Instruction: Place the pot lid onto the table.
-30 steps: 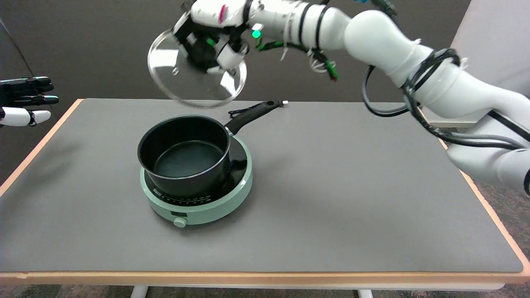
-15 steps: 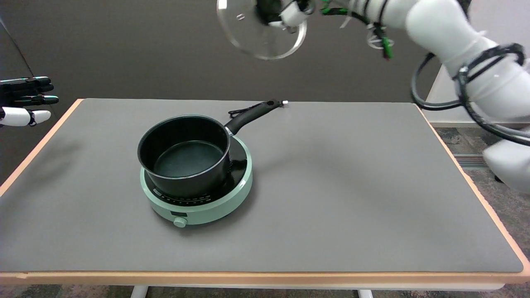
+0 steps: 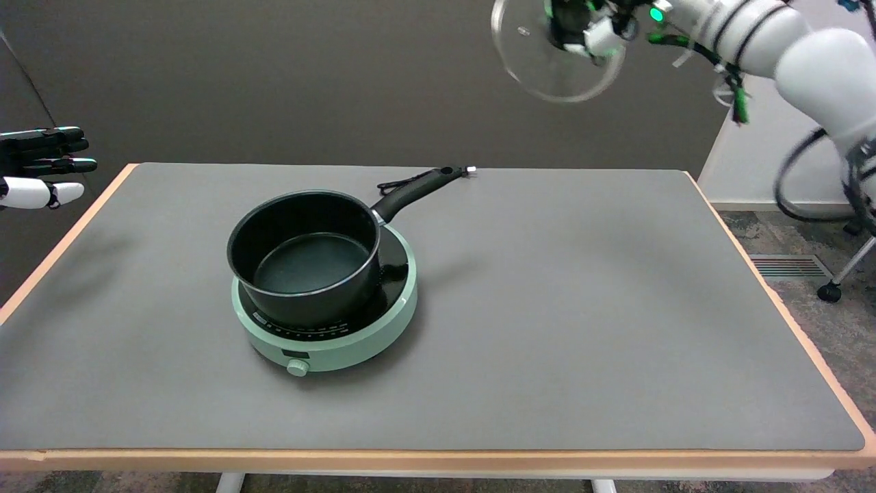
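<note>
Glass pot lid [image 3: 547, 65] is way up in the air right now, high above the counter [image 3: 582, 308] and off toward the far right from the pot [image 3: 304, 257], almost at the top edge of the shot. It's tilted, its face turned partly toward the camera, and the top of it is cut off by the frame. The right hand [image 3: 582, 24] is grasping it around the middle, where the knob would be, with its fingers curled in over the glass. Only the lower part of the hand shows, so I can't say exactly how the fingers sit. The white arm [image 3: 787, 41] comes in from the upper right, stretched out more or less level toward the lid, with a green light [image 3: 657, 14] glowing near the wrist and cables hanging off it.

Pot itself is black, open, nothing in it, sitting on a mint green hot plate [image 3: 328, 329] with its handle [image 3: 414, 192] pointing to the far right. Hot plate has a little dial [image 3: 298, 368] on the near side. Other hand [image 3: 41, 168] hangs in the air well left of the pot, off the counter's edge.
</note>
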You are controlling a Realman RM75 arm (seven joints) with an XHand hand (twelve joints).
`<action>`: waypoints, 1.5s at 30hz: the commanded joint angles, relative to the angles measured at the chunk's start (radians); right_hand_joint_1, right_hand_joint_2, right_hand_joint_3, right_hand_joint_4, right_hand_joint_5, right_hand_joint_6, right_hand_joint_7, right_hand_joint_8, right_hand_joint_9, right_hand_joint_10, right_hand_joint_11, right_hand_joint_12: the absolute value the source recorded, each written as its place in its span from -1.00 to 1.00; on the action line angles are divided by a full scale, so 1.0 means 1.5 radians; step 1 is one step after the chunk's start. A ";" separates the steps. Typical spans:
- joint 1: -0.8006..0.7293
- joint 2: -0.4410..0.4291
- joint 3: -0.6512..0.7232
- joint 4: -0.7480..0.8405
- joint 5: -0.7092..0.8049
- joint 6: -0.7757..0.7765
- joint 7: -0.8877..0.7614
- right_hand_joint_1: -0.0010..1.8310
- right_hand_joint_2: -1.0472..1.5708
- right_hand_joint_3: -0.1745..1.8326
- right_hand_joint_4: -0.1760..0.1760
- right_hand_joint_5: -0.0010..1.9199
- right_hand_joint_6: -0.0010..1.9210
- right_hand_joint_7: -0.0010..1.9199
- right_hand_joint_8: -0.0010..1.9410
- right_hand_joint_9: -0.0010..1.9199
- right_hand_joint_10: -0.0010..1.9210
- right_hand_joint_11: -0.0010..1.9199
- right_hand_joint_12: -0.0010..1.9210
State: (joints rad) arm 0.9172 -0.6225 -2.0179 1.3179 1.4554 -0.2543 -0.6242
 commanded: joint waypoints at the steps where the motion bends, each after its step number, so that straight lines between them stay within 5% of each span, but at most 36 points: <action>1: -0.217 0.146 0.081 -0.024 -0.007 0.015 0.003 0.49 0.44 -0.21 1.00 -0.27 0.28 -0.05 0.34 -0.10 0.49 -0.27 0.70; 9: -0.219 0.141 -0.007 -0.108 0.066 0.017 0.003 0.49 0.44 -0.20 1.00 -0.26 0.28 -0.05 0.33 -0.10 0.51 -0.27 0.66; 20: -0.221 0.097 -0.018 -0.197 0.071 0.024 0.004 0.49 0.44 -0.20 1.00 -0.26 0.28 -0.05 0.33 -0.10 0.52 -0.26 0.65; 37: -0.221 0.028 -0.035 -0.167 0.125 0.007 -0.002 0.49 0.44 -0.20 1.00 -0.27 0.28 -0.05 0.33 -0.10 0.55 -0.26 0.64; 45: -0.145 0.009 -0.129 -0.137 0.125 0.001 0.001 0.49 0.44 -0.20 1.00 -0.26 0.28 -0.05 0.33 -0.10 0.54 -0.26 0.65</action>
State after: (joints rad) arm 0.5967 -0.5372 -2.0650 1.0772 1.6075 -0.2288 -0.6235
